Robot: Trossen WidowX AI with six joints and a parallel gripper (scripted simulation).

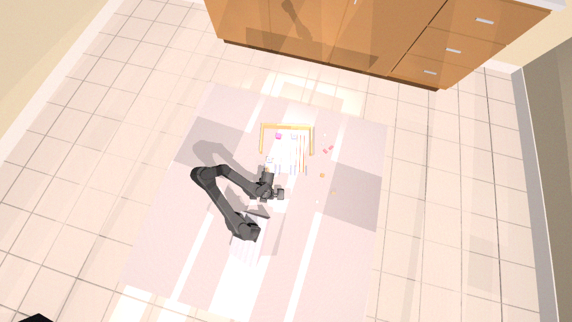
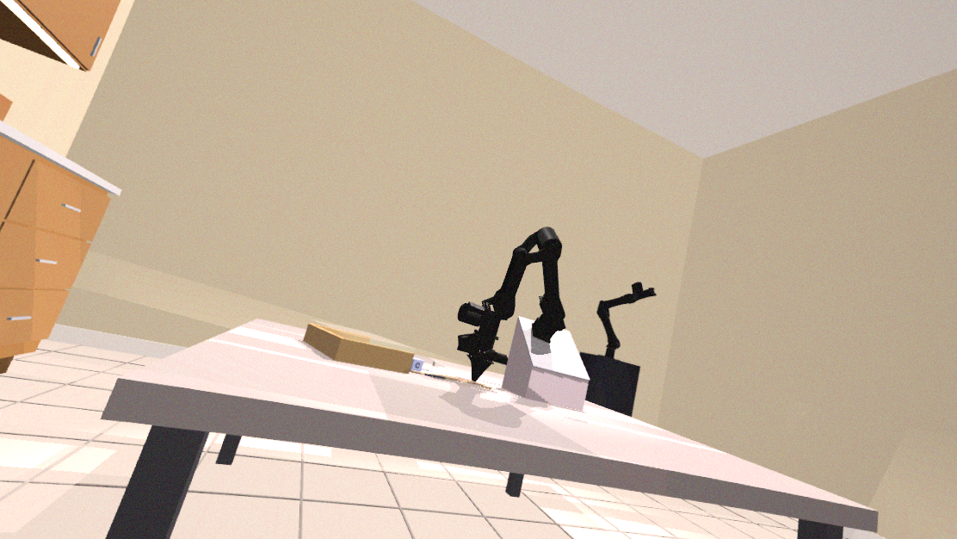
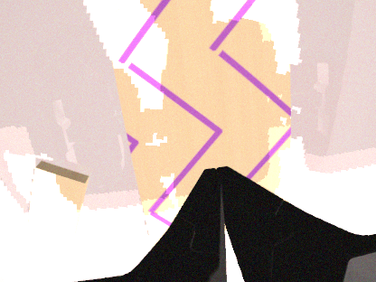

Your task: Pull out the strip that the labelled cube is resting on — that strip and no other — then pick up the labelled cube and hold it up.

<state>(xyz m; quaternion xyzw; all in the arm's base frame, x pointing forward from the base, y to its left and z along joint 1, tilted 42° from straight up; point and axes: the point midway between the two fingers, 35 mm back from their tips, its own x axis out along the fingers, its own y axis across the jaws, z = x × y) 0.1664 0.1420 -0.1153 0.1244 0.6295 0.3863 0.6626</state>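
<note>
A pale cube with a blue mark (image 1: pixel 268 159) (image 2: pixel 416 364) sits on the far part of the left strip, just outside the tray's open side; a letter like C shows on it in the exterior view. That strip (image 1: pixel 267 169) (image 3: pixel 194 104) is orange with purple zigzag lines. My gripper (image 2: pixel 474 379) (image 3: pixel 216 179) is shut, its tips down at the strip's surface with nothing visible between them. Its tips are hidden under the arm in the top view. A washed-out middle strip (image 1: pixel 285 154) and a red-lined right strip (image 1: pixel 302 158) lie beside it. Another pale marked cube (image 1: pixel 293 136) is at the back.
A wooden U-shaped wall (image 1: pixel 286 126) (image 2: pixel 374 355) surrounds the strips' far ends. A magenta cube (image 1: pixel 278 136) stands inside it. Small bluish posts (image 1: pixel 306 170) flank the near ends. Red blocks (image 1: pixel 324 150) and an orange block (image 1: pixel 322 175) lie right. A pale sloped base (image 2: pixel 558 389) carries the arm.
</note>
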